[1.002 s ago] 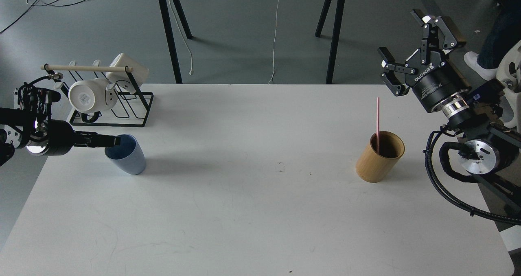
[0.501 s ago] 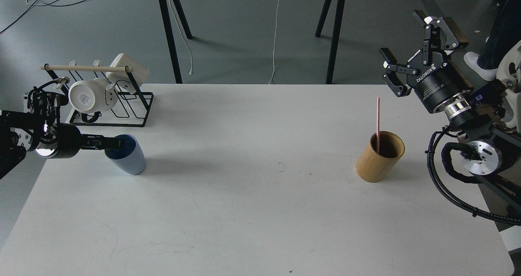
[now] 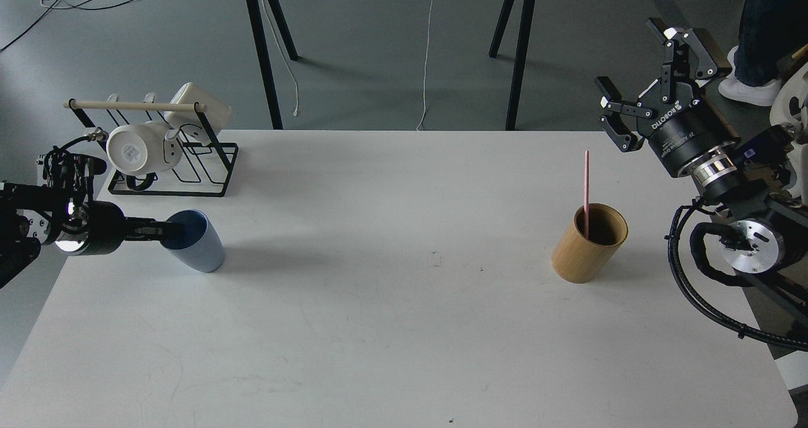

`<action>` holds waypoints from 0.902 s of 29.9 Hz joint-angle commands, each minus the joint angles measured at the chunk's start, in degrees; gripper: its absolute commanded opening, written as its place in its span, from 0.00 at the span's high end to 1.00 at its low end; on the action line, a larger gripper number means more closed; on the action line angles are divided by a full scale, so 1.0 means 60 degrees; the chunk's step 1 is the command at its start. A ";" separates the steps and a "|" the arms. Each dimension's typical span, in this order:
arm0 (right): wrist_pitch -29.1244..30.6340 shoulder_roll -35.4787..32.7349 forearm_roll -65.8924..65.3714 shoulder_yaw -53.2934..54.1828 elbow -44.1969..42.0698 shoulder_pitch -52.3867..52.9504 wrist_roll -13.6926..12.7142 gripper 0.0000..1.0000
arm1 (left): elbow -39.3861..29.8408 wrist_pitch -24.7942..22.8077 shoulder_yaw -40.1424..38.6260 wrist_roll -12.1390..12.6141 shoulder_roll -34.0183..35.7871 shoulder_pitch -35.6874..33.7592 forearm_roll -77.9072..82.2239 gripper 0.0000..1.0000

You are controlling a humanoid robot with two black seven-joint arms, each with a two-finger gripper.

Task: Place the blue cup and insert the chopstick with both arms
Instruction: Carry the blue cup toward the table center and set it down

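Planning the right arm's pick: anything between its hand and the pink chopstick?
Nothing visible. The right hand hangs open, up and right of the thin pink-red chopstick, which stands in the tan wooden cylindrical cup; only bare space between.

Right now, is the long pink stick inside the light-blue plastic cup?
No, the long pink stick stands in the tan wooden cup; the light-blue plastic cup holds none.

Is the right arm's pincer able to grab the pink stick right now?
Probably yes. The right pincer is open and hangs up and to the right of the chopstick, which stands tall out of the wooden cup with nothing between them.
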 commanded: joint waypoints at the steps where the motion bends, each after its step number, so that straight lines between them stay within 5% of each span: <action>1: -0.0001 -0.0041 0.0012 0.0014 0.0011 -0.0043 0.0000 0.03 | -0.0001 0.0295 -0.0017 0.0000 0.0007 0.0057 -0.0011 1.00; 8: -0.0015 -0.0071 0.0012 0.0029 0.0011 -0.0116 0.0000 0.03 | -0.0790 0.0399 -0.0105 0.0000 0.0226 -0.0030 -0.0698 1.00; 15: -0.0088 -0.0363 0.0026 0.0936 -0.0077 -0.0146 0.0000 0.03 | -0.3076 0.0311 -0.0017 0.0000 0.0082 -0.1083 -0.1110 1.00; 19: -0.0162 -0.0699 0.0144 0.1551 -0.0194 -0.0248 0.0000 0.03 | -0.1924 0.0296 0.0361 0.0000 -0.1497 -0.1713 -0.1051 1.00; 27: -0.0162 -0.1447 0.0319 0.2226 -0.0325 -0.0863 0.0000 0.03 | 0.0407 0.0325 0.3319 0.0000 -0.4561 -0.3501 -0.1037 1.00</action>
